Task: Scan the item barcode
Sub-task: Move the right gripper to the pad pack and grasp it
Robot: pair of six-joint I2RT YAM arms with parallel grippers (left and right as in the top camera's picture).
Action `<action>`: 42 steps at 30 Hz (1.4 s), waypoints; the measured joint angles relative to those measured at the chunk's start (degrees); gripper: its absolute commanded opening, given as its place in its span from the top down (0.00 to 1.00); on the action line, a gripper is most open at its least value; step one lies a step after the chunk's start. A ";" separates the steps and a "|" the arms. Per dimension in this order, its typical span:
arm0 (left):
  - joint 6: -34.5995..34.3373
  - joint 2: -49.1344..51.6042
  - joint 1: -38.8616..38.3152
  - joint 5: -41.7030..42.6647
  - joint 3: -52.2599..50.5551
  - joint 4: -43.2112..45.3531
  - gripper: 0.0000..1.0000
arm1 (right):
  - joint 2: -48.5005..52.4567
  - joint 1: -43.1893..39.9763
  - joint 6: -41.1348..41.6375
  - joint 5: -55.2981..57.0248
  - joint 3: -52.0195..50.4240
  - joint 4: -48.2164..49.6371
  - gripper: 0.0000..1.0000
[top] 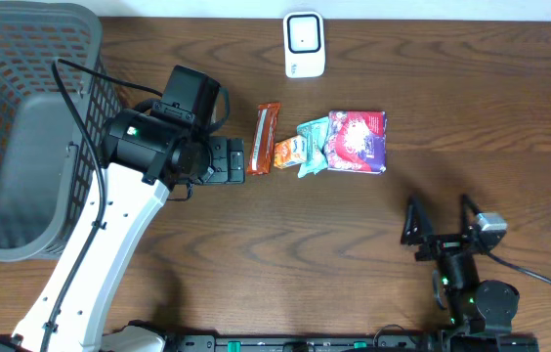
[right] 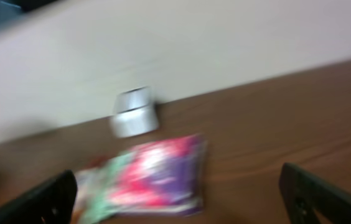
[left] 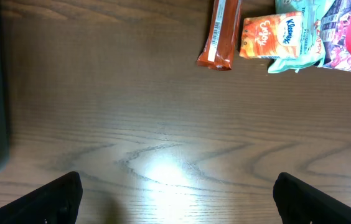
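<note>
My left gripper is wide open and empty, high above the table, to the left of the snack bar; my right gripper is open, well apart. I should straddle the bar's narrow width, leaving its barcode uncovered for the scanner.

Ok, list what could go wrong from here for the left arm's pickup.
1. The snack bar, orange tissue pack and teal pack crowd together; the open left pincer may drag a neighbour along.
2. The flat bar offers little edge to grip and could slip.
3. The scanner stands beyond the pile, so a low carry might knock items.
</note>
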 measured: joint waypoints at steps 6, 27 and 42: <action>0.00 0.00 0.00 0.00 0.00 0.00 0.02 | 0.04 0.00 20.87 -12.50 -0.04 7.58 0.01; 0.00 0.00 0.00 -0.02 -0.02 -0.02 0.02 | 24.37 0.00 0.28 -15.21 41.81 -19.56 0.01; 0.00 0.00 0.00 -0.02 -0.02 0.02 0.02 | 69.37 0.00 -17.92 -11.45 66.69 -51.30 0.01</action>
